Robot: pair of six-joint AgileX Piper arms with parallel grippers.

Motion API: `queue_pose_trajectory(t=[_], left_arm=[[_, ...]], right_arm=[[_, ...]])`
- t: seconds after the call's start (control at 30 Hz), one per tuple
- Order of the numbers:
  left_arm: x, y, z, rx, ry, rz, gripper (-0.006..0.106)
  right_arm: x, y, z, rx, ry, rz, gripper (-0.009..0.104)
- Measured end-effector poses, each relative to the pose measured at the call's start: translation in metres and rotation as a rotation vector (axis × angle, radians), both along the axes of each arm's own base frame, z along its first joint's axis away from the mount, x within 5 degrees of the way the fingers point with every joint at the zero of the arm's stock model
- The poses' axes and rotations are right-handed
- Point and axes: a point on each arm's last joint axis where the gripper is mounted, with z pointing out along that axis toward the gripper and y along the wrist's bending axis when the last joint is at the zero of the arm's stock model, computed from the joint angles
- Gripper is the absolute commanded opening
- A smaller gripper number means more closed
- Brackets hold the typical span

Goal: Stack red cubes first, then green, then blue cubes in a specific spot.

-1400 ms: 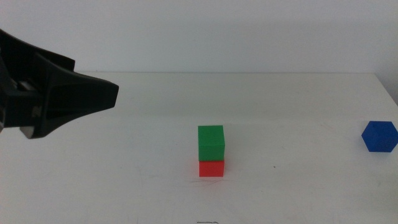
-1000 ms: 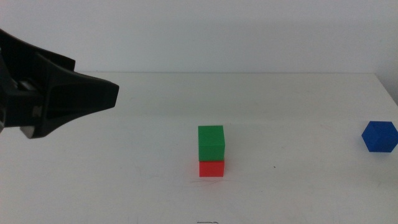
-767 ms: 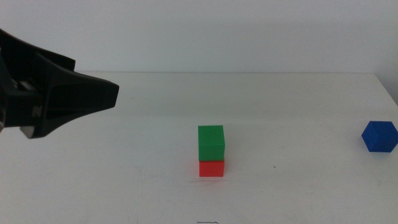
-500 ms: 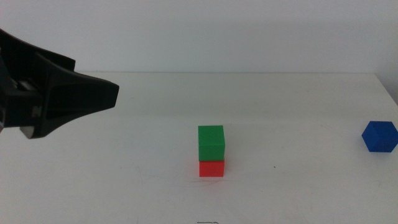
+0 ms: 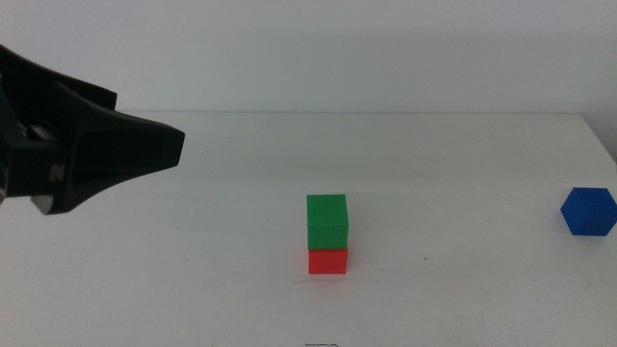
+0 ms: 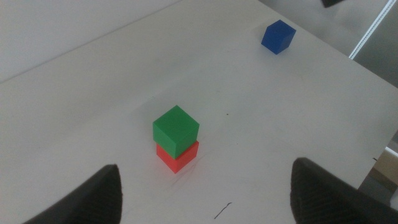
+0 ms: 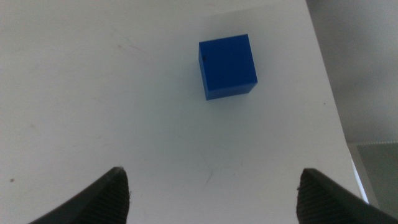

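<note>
The green cube sits squarely on top of the red cube near the middle of the white counter, the two touching and stacked upright with their edges roughly in line. From the left wrist view the same pair shows as a green cube covering most of the red cube, so only the red one's lower faces peek out underneath.

The blue cube rests alone on the counter, well apart from the stack, close to the counter's right edge in the middle view. It stands turned at an angle, one corner toward the camera. In the left wrist view it shows small and far off, near the counter's far edge.

The left hand hangs above the counter on the left side of the middle view, well apart from the stack (a big dark shape there, since it is close to the camera). Its own wrist view shows its jaws spread wide, released, with nothing between them; the stack lies ahead of the gap.

The right hand is out of the middle view. Its wrist view shows it above the counter with jaws spread wide and empty, the blue cube ahead of them, beside the counter's edge.
</note>
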Motion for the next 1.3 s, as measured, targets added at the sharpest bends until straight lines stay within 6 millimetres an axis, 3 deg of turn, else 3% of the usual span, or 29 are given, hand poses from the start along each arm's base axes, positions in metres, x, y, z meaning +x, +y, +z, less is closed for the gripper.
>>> queue_pose_trajectory(t=[0.1,0.3,0.53,0.73,1.07,1.3], left_arm=[[0.0,0.0,0.0,0.0,0.001,0.0,0.091],[0.0,0.0,0.0,0.0,0.001,0.0,0.091],[0.0,0.0,0.0,0.001,0.0,0.0,0.091],[0.0,0.0,0.0,0.001,0.0,0.0,0.091],[0.0,0.0,0.0,0.001,0.0,0.0,0.091],[0.0,0.0,0.0,0.001,0.0,0.0,0.091]], right_arm=[[0.032,-0.006,-0.004,0.0,0.09,0.015,0.094],[0.086,-0.037,-0.038,0.049,0.241,0.065,0.094],[0.125,-0.059,-0.073,0.053,0.269,0.075,0.094],[0.139,-0.06,-0.105,0.058,0.308,0.096,0.094],[0.146,-0.059,-0.135,0.074,0.369,0.11,0.093],[0.149,-0.059,-0.152,0.083,0.403,0.114,0.08]])
